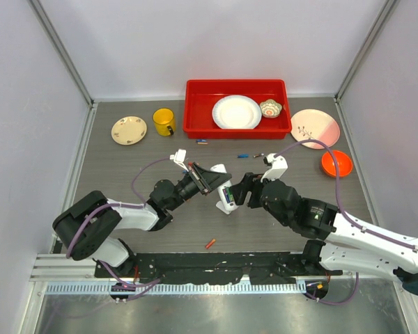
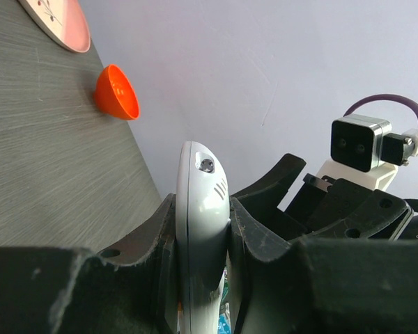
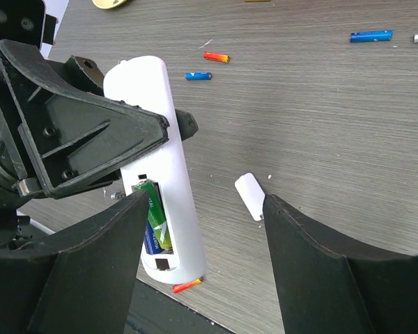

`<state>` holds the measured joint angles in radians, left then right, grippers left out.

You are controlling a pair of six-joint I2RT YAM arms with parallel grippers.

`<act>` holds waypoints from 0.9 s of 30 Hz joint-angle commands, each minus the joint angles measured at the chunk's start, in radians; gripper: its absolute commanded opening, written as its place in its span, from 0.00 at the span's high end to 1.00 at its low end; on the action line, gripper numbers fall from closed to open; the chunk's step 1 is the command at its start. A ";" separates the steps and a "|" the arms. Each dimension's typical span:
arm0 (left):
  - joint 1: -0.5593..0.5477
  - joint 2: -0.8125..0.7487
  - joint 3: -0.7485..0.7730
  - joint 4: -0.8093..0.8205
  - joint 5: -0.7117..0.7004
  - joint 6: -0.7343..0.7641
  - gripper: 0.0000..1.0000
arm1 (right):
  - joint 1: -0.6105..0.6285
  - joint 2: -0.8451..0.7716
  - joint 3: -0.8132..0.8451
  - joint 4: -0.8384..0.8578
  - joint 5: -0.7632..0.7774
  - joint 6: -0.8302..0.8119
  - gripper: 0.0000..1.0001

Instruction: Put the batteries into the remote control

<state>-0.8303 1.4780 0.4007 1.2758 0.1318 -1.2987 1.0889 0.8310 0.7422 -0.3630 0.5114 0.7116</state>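
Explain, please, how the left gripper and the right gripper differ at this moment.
The left gripper is shut on the remote control; the right gripper stands open and holds nothing. The left gripper clamps the remote away from its battery compartment; the right gripper is poised right at that open compartment, where a green battery sits. Both are black two-finger grippers meeting at the remote.

Red tray holds white plate and small bowl; mug, cream plate left of it; pink plate, orange bowl right.
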 commanded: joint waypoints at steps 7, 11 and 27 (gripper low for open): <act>-0.003 -0.013 0.003 0.270 -0.020 0.019 1.00 | -0.078 0.013 0.069 0.052 -0.176 0.086 0.25; -0.003 -0.025 0.004 0.270 -0.044 0.042 1.00 | -0.216 0.013 0.034 0.139 -0.428 0.193 0.25; -0.001 -0.035 0.001 0.270 -0.063 0.072 1.00 | -0.340 0.068 -0.043 0.237 -0.691 0.272 0.26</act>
<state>-0.8303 1.4780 0.3996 1.2823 0.0879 -1.2533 0.7567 0.9077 0.6979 -0.1764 -0.1371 0.9756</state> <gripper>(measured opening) 0.296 0.746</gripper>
